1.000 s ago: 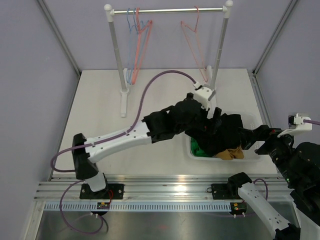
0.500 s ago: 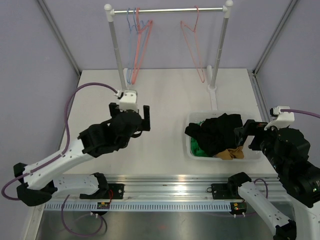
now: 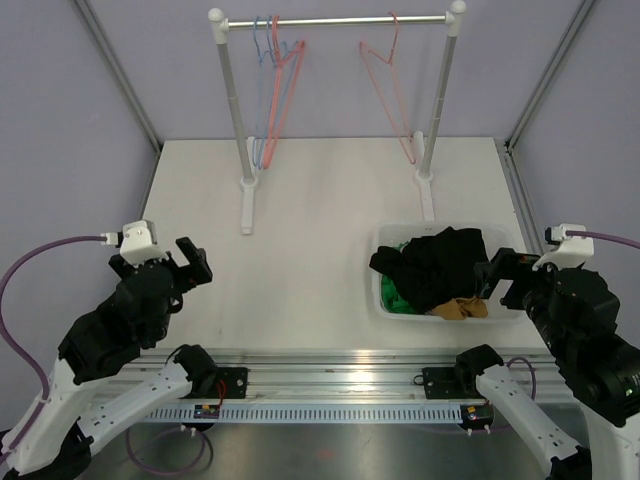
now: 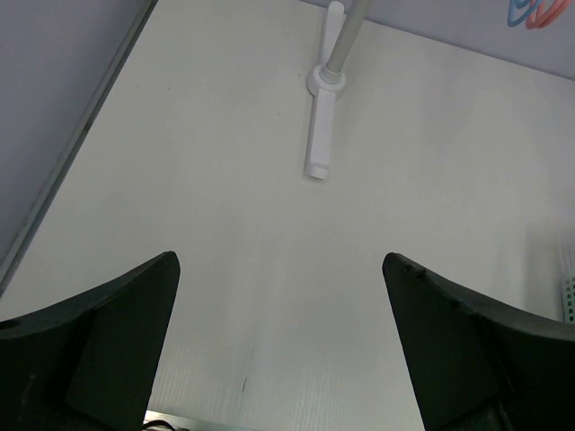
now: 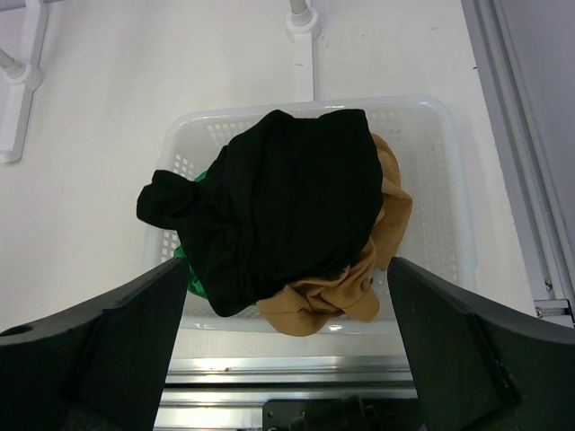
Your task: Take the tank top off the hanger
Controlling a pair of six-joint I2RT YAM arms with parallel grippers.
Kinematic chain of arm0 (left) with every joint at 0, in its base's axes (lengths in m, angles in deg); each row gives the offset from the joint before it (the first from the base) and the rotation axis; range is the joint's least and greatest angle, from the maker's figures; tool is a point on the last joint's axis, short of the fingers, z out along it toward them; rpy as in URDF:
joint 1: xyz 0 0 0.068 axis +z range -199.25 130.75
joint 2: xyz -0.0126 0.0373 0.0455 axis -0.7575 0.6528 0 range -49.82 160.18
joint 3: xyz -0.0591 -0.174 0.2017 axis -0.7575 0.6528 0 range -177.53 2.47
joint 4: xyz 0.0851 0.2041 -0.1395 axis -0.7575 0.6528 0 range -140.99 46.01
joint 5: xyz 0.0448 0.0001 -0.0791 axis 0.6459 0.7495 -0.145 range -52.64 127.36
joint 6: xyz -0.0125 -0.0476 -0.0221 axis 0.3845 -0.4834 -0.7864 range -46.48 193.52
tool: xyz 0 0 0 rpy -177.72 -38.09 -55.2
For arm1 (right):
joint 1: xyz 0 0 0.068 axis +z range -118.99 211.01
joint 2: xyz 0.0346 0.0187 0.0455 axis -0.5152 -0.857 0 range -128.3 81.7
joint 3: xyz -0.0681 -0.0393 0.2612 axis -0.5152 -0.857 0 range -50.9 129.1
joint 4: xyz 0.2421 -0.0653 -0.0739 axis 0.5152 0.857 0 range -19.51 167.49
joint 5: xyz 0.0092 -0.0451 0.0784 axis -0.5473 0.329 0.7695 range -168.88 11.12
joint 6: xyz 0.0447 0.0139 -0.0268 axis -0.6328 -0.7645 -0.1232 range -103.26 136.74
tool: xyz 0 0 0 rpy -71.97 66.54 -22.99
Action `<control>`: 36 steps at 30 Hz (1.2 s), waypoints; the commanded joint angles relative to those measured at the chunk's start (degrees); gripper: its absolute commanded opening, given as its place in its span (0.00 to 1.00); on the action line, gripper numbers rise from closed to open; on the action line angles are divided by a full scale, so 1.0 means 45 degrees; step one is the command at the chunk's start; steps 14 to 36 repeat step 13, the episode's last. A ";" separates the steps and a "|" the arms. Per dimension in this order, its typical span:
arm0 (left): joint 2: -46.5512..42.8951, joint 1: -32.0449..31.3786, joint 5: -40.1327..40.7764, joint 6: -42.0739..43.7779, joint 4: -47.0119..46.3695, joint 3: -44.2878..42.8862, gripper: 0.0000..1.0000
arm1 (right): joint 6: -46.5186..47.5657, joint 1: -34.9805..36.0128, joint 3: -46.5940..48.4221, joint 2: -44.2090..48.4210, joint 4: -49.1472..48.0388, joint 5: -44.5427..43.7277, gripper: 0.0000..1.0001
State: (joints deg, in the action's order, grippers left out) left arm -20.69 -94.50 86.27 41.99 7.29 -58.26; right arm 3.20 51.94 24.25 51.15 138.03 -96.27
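Tank top [image 5: 278, 197]: black, already off its hanger, heaped atop clothes in basket [image 5: 431, 112] on counter | hangers [image 3: 275, 100]: bare on rail [image 3: 340, 19] | left hand [image 4: 278, 269], right hand [image 5: 287, 265]: fingers spread, empty | step: park arms, probably best kept clear of basket and rail.

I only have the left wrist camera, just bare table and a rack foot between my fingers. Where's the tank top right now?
Observer: A black garment, probably the tank top, lies heaped on top in the white basket at the table's right side.
Operator: Anything hanging on the rack?
Observer: No clothes. The hangers on the rail are bare.
Operator: Is the right gripper holding anything?
Observer: No, the right gripper is open and empty, by the basket's right end.
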 commanded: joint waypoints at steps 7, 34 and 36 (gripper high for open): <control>-0.0417 0.0309 -0.0243 0.0697 -0.1291 0.0878 0.99 | -0.0233 -0.0061 -0.0256 0.0576 -0.0304 -0.0472 0.99; -0.0359 0.0544 -0.0457 0.0913 -0.1506 0.1054 0.99 | -0.0234 -0.0061 -0.0256 0.0694 -0.0343 -0.0511 0.99; -0.0359 0.0544 -0.0457 0.0913 -0.1506 0.1054 0.99 | -0.0234 -0.0061 -0.0256 0.0694 -0.0343 -0.0511 0.99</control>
